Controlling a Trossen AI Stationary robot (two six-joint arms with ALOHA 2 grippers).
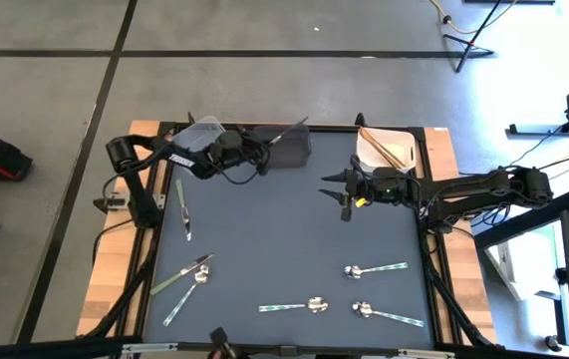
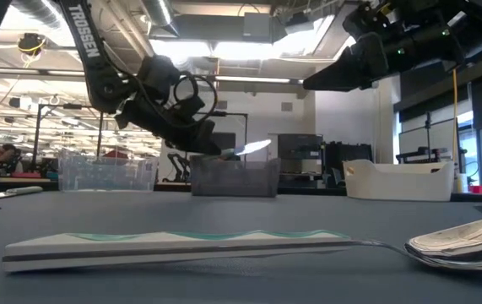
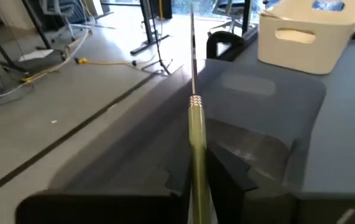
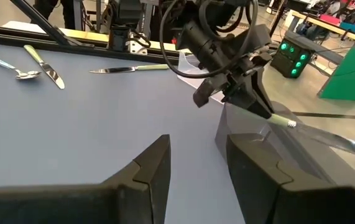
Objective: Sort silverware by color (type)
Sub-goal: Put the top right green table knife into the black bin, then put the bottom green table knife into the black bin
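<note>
From above, my left gripper (image 1: 264,147) is clamped on the olive-green handle of a knife with a silver blade (image 1: 289,131), holding it over the dark grey square bin (image 1: 286,158) at the far edge of the dark blue-grey table mat (image 1: 284,234). A clear plastic bin (image 1: 200,130) sits just beside it, and a white bin (image 1: 372,155) with slim copper-orange sticks (image 1: 384,147) stands farther right. My right gripper (image 1: 336,192) hangs above the mat near the middle, fingers apart, holding nothing. Loose pieces lie on the mat: a green-handled knife (image 1: 182,207) at left, two more green-handled pieces (image 1: 181,277) nearer the front, and three shiny silver spoons (image 1: 375,269) toward the front right.

From table height, my left gripper (image 2: 211,149) tilts down with the knife blade (image 2: 252,148) sticking out over the grey bin (image 2: 234,178); a spoon with a pale striped handle (image 2: 224,245) lies close to the camera.

Through my left wrist, the green handle (image 3: 198,140) sits pinched between my fingers (image 3: 230,177), blade pointing out over the grey bin (image 3: 252,106) (the white bin (image 3: 308,31) shows beyond).

Through my right wrist, my fingers (image 4: 149,165) stand parted over bare mat, and across from them my left gripper (image 4: 255,102) holds the knife (image 4: 320,134) above the bin.
</note>
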